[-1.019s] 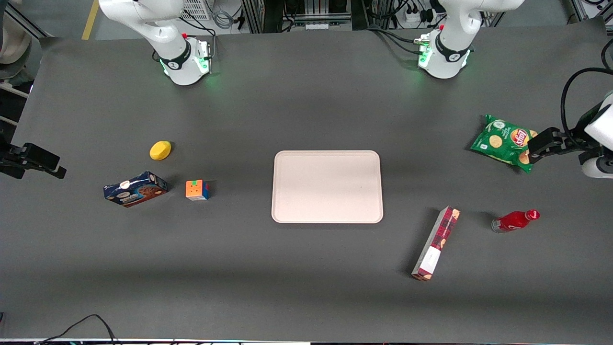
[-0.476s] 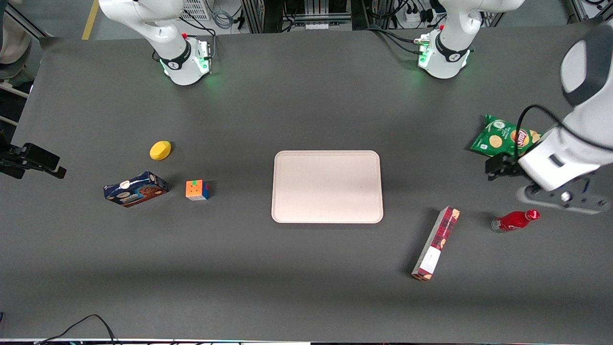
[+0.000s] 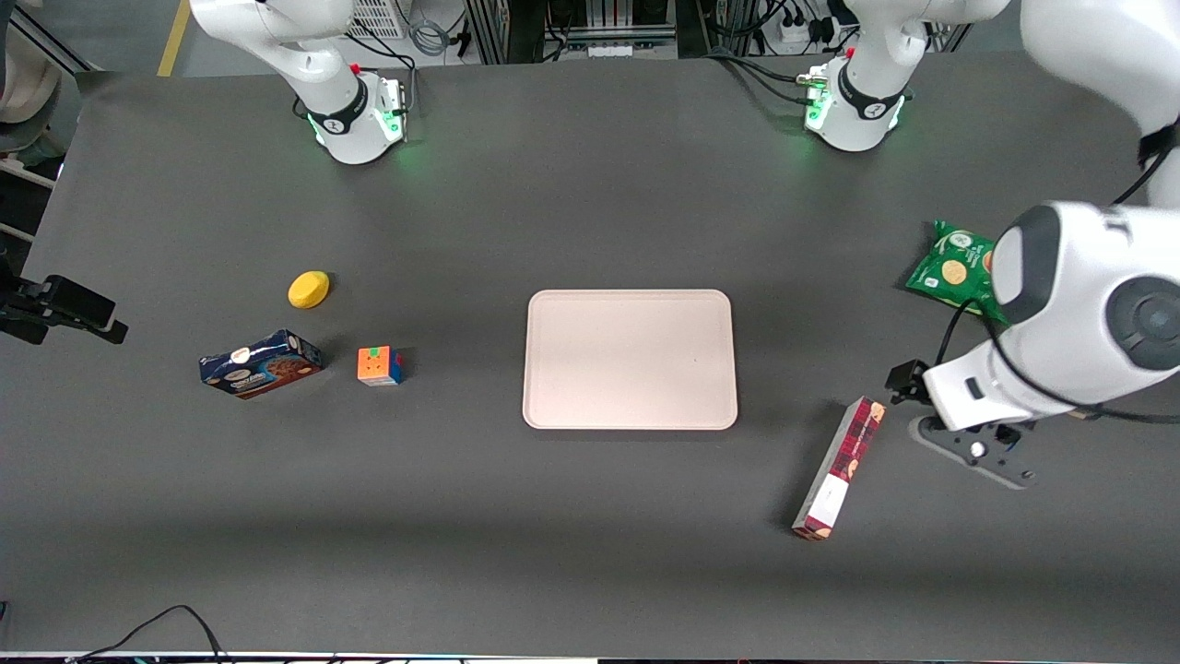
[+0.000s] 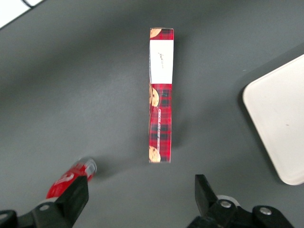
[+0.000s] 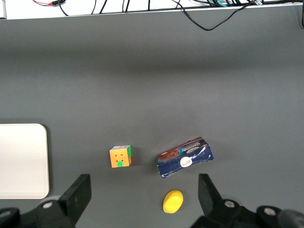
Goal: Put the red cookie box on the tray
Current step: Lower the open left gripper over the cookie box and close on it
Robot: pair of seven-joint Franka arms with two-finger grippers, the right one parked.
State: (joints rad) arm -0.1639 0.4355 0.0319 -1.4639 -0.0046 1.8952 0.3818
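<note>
The red cookie box point(image 3: 839, 466) lies flat on the dark table, nearer the front camera than the tray point(image 3: 631, 360) and toward the working arm's end. The pale beige-pink tray holds nothing. My left gripper point(image 3: 963, 410) hangs above the table beside the box's farther end, a short way off toward the working arm's end. In the left wrist view the plaid box point(image 4: 160, 95) with its white label lies lengthwise just ahead of my open, empty gripper point(image 4: 140, 197). A corner of the tray point(image 4: 280, 123) shows there too.
A small red bottle point(image 4: 71, 173) lies by one fingertip and is hidden under the arm in the front view. A green chips bag point(image 3: 949, 272) lies farther back. A blue cookie box point(image 3: 261, 363), a colour cube point(image 3: 379, 365) and a yellow object point(image 3: 308, 289) lie toward the parked arm's end.
My left arm has swung in from the table's end, nearer the camera and toward the red cookie box. It now covers the red bottle in the front view. No object has moved.
</note>
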